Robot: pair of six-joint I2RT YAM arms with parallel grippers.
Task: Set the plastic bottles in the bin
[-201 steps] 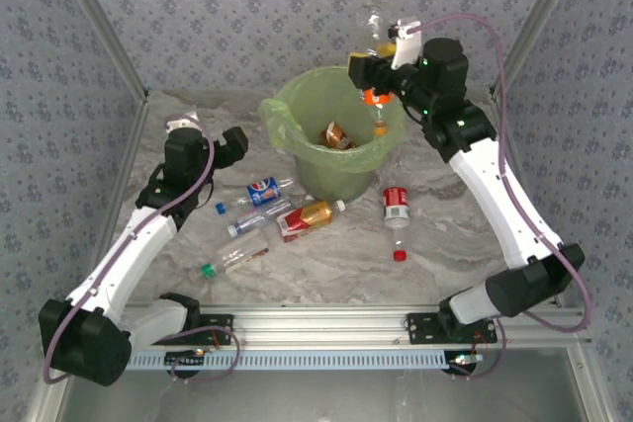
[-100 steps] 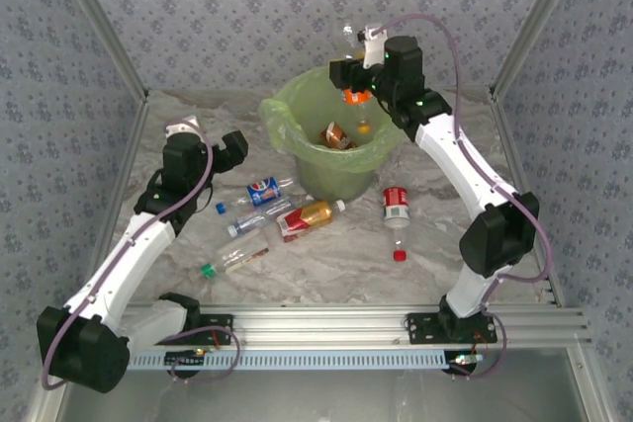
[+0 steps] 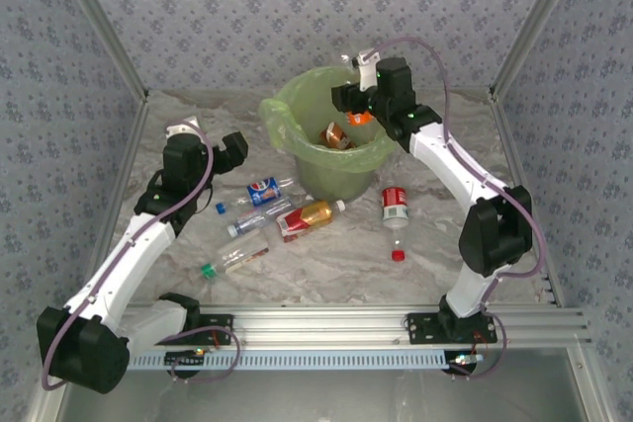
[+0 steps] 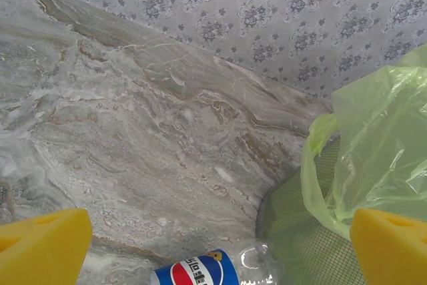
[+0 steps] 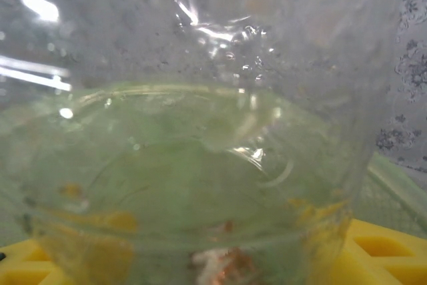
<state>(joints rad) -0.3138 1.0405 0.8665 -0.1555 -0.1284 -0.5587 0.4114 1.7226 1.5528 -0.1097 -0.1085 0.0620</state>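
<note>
Marble tabletop (image 3: 326, 279): red-capped bottle, bottles (image 3: 312, 214) nr bin (image 3: 336, 180).

Lab test booth: patterned wall panels (image 3: 247, 7), aluminium rail (image 3: 326, 323), marbled tabletop (image 3: 326, 266).

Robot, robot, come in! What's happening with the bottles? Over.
Left gripper open, near Pepsi bottle. Right gripper shut on clear bottle, over bin. More bottles on table. Nothing blocking the drop.

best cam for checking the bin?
Top external: the bin appears nearly whole, rim, green liner and a bottle inside. Left wrist catches a slice of liner and wall at right. Right wrist sees it blurred through the held bottle.
</note>
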